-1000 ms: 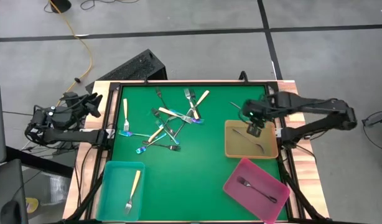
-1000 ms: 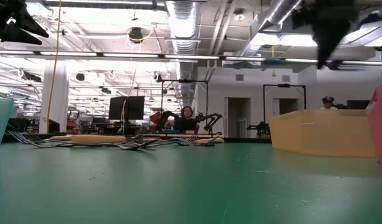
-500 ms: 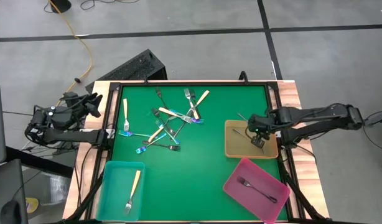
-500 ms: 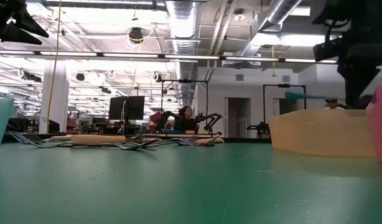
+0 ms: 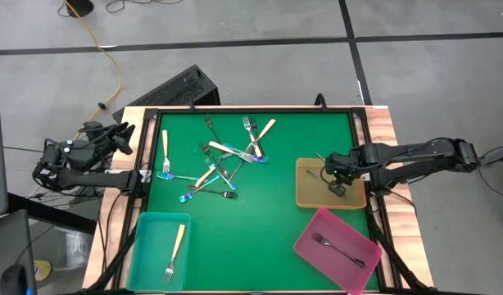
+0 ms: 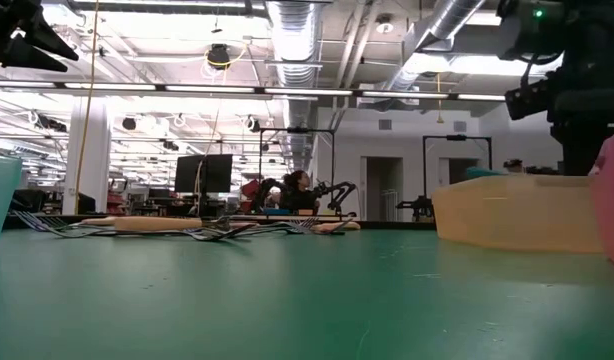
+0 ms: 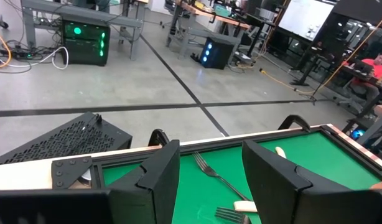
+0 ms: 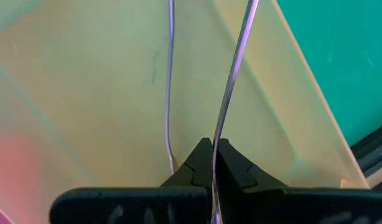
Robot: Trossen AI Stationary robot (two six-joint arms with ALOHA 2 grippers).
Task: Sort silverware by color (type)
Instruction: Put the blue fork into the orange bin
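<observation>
The right gripper (image 5: 337, 185) is down inside the tan tray (image 5: 310, 195), its jaws pinched tight on a slim iridescent fork (image 8: 231, 93) whose shaft runs out forward from between the fingertips (image 8: 202, 163). A second thin fork (image 8: 169, 81) lies on the tray floor just beside the held one. From table level the right arm drops behind the tray's wall, so the tips themselves are hidden there.

Looking down on the table with the far edge as twelve, the tan tray sits at about three o'clock on the green mat (image 5: 260, 213). At roughly five o'clock the pink tray (image 5: 317, 256) lies at an angle with one dark fork (image 5: 337, 249) in it. At seven o'clock the teal tray (image 5: 145, 254) holds a cream-handled fork (image 5: 174, 252).

The unsorted pile of forks (image 5: 227, 160) is spread from ten to twelve o'clock, cream, dark and blue-rainbow pieces crossing over one another, with one cream-handled fork (image 5: 164, 146) lying apart at the pile's nine o'clock side near the mat's edge.

The left gripper (image 5: 122, 138) waits off the table's edge at about ten o'clock, its fingers (image 7: 155, 180) standing apart with nothing between them. A person (image 6: 300, 190) sits at a desk far back in the room.
</observation>
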